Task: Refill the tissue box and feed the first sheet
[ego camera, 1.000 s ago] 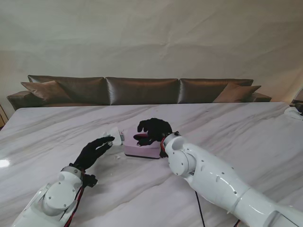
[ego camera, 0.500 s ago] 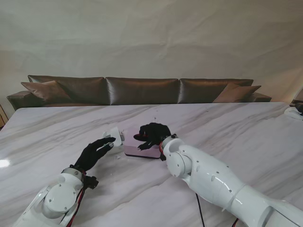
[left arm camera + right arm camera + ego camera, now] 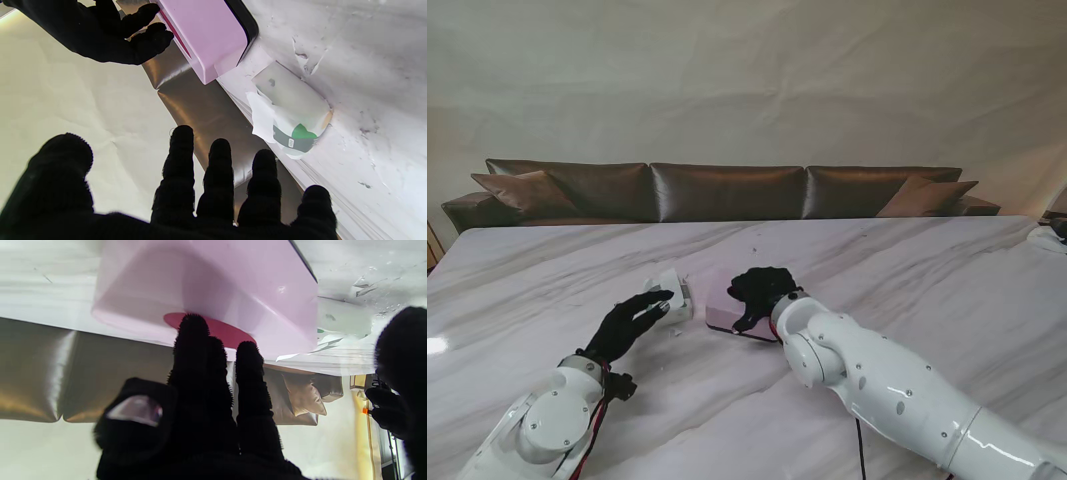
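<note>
The pink tissue box (image 3: 730,313) lies mid-table, flat, its black base edge (image 3: 247,29) against the marble. My right hand (image 3: 762,291) is on its right end with fingertips (image 3: 191,327) curled at the red oval opening (image 3: 220,330). The thumb stands apart from the box. To the left of the box lies the white tissue pack (image 3: 670,299) with a green label (image 3: 301,132) and torn wrapper. My left hand (image 3: 628,321) hovers just nearer to me than the pack, open, fingers (image 3: 218,173) spread and touching nothing.
Bits of torn wrapper (image 3: 305,60) lie on the marble table (image 3: 947,270) around the pack. A brown sofa (image 3: 727,190) runs behind the table's far edge. A small object (image 3: 1049,235) sits at the far right edge.
The right hand has drawn the pink box to the right and toward me, turning it slightly and widening the gap to the pack. The left hand has barely moved.
</note>
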